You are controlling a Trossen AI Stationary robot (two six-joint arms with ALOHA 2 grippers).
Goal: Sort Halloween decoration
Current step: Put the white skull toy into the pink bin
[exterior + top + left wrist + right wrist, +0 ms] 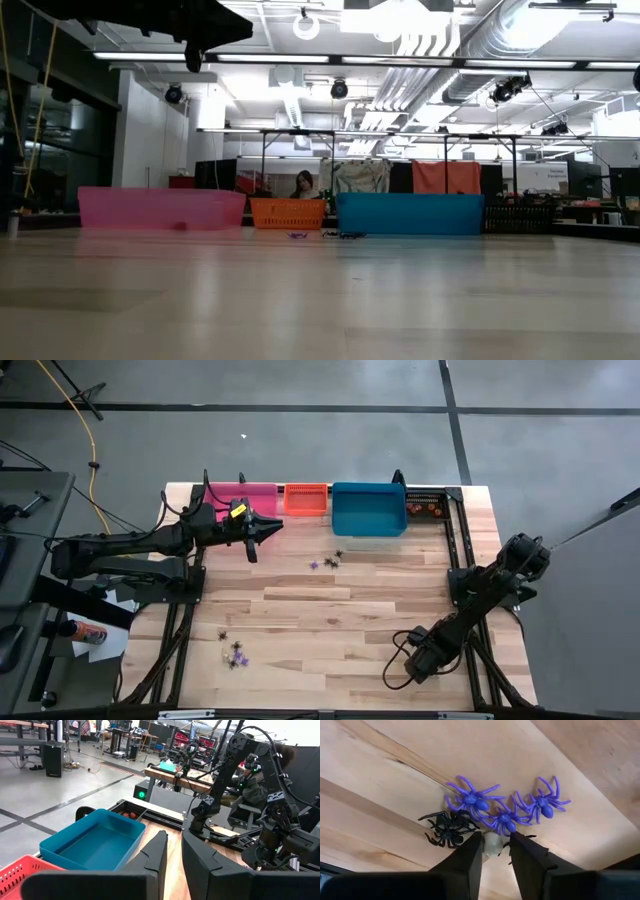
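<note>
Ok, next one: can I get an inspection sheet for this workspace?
Surface: wooden table, plank top.
Job's things: trinkets mid-table, more nearer the front; purple spiders, black spider, pale trinket.
Bins: pink bin, orange bin, blue bin, black bin along one edge.
Clutter: papers on the side cart.
Grippers: left gripper beside the pink bin, slightly open, empty; right gripper down at the spiders.
Cables: yellow cable on the floor.
Surroundings: workshop; person seated behind.

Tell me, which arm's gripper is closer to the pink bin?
Left. The left gripper hovers just beside the pink bin; the right gripper is far across the table.
</note>
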